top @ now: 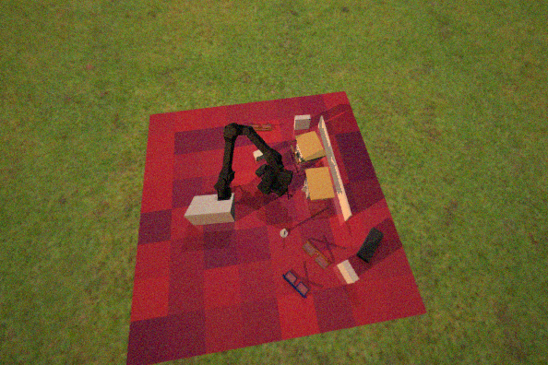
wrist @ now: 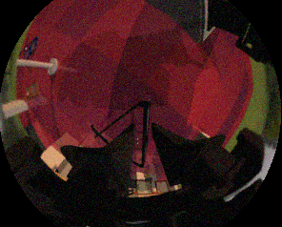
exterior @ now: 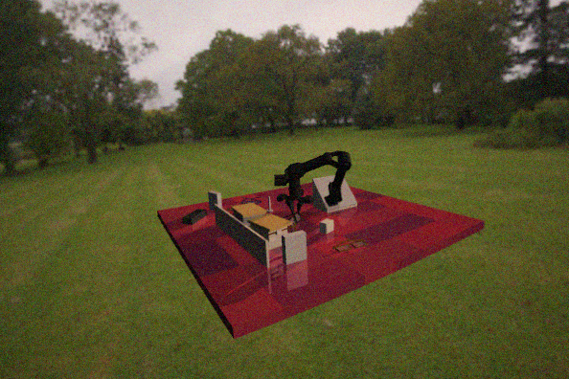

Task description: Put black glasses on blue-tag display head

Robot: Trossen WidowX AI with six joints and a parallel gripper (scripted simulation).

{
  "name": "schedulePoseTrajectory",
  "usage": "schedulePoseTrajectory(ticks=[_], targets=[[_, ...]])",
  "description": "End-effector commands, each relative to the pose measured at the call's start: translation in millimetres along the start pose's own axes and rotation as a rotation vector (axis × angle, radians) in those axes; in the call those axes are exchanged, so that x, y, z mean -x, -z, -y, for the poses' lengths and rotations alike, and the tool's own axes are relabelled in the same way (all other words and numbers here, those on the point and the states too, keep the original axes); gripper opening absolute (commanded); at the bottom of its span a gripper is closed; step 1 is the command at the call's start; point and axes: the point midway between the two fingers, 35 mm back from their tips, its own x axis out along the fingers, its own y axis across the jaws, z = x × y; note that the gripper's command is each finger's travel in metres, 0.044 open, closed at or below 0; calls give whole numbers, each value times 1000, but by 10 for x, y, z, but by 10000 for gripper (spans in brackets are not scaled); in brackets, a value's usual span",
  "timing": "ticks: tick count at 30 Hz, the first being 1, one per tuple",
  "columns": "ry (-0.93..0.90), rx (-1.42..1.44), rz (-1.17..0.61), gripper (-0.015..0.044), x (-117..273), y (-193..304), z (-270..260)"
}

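The black glasses (wrist: 147, 114) stand below the wrist camera, a thin dark bar and temple showing around the gap between the fingers; they are tiny in the exterior view and hard to tell from the arm in the top view. My gripper (wrist: 142, 126) (exterior: 296, 213) points down low over the mat, partly open around part of the glasses, with a gap between its fingertips. One display head (top: 310, 146) (exterior: 269, 224) and the other display head (top: 319, 182) (exterior: 248, 211) have tan tops and stand beyond the gripper. Neither wears the black glasses. The blue tag cannot be made out.
A long pale wall (top: 336, 170) (exterior: 240, 234) runs behind the heads. Brown glasses (top: 316, 254), blue glasses (top: 298, 286) and a thin post (top: 284, 233) (wrist: 38, 63) are to one side. A white block (exterior: 327, 226), a white panel (exterior: 295, 247) and a black box (top: 370, 244) also stand about.
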Motion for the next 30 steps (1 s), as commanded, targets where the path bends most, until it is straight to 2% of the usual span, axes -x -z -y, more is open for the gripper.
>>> schedulePoseTrajectory(ticks=[1, 22, 30], targets=[[1, -1, -4, 120, -64, 4, 25], [3, 0, -5, 120, -199, 1, 8], [1, 3, -3, 67, -193, -1, 31]])
